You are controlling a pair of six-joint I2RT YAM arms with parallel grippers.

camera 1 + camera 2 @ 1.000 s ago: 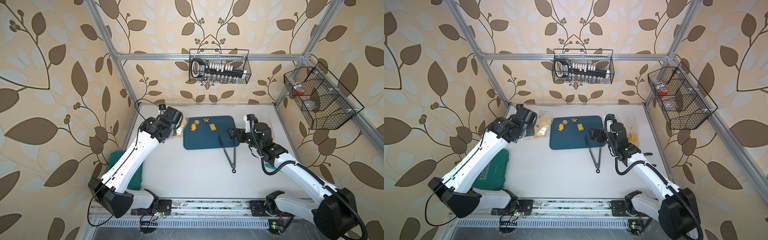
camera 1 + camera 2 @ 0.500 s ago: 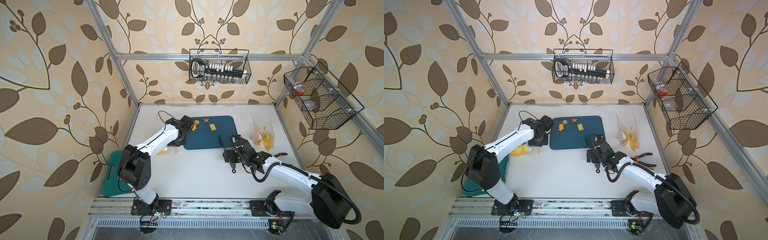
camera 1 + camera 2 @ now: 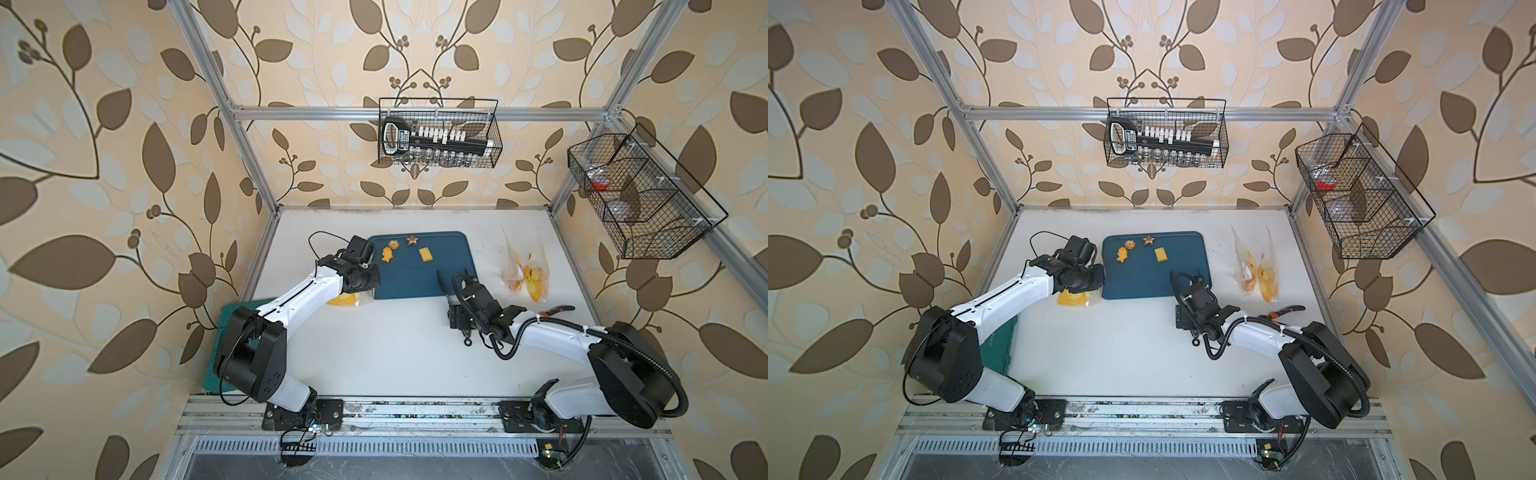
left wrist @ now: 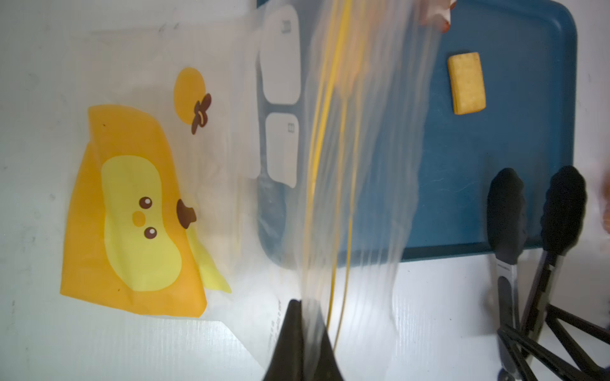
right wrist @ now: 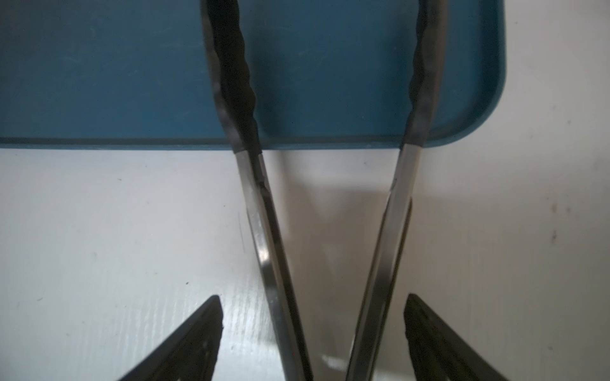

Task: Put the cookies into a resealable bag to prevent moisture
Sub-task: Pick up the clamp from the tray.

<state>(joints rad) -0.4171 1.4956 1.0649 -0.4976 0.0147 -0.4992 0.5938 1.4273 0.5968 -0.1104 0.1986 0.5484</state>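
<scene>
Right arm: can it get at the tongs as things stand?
Probably yes. The right gripper is open and straddles both arms of the tongs, which lie on the table with their tips over the tray; nothing sits between fingers and tongs. No contact yet.

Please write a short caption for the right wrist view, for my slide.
Open right tool straddles the tongs, whose black tips reach over the blue tray's edge.

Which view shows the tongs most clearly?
The right wrist view: both arms of the tongs fill the picture, inside the open right gripper. The left wrist view shows their black tips over the tray; in both top views the right arm covers most of them.
</scene>
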